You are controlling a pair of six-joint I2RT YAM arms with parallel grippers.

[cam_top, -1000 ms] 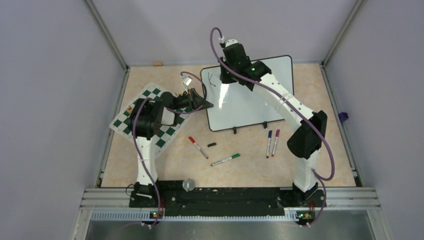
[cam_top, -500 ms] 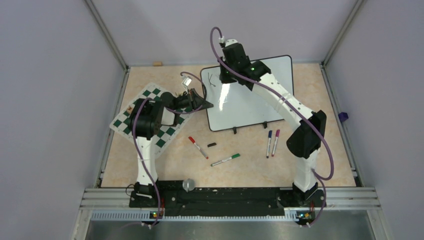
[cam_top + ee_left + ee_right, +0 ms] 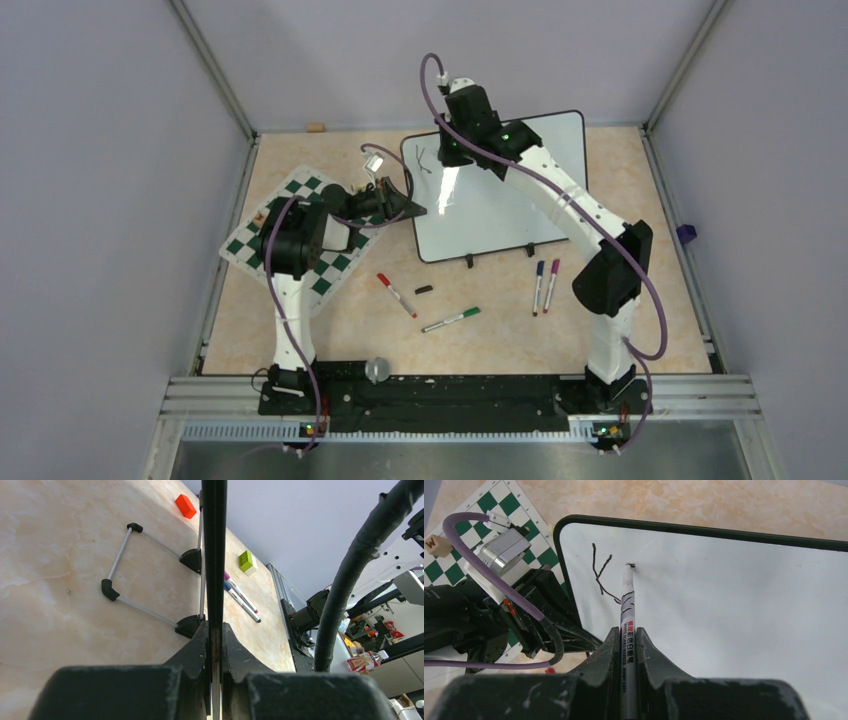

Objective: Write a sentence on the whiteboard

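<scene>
Whiteboard [image 3: 500, 215] sits on tan surface [image 3: 350, 340], chess mat [image 3: 243, 245] just left of it. Left tool [image 3: 215, 630] is at board's left edge, fingers pressed together on the thin black frame, edge-on in wrist view. Right tool [image 3: 628, 635] is over board's upper-left corner, clamped on black marker [image 3: 626, 605], tip on the white face just right of a few thin black strokes [image 3: 600, 577], roughly K-shaped. Near board's front edge, loose on surface: red marker [image 3: 397, 295], black cap [image 3: 424, 289], green marker [image 3: 450, 320]. Blue + pink markers [image 3: 545, 285] lie side by side below its front-right corner.
</scene>
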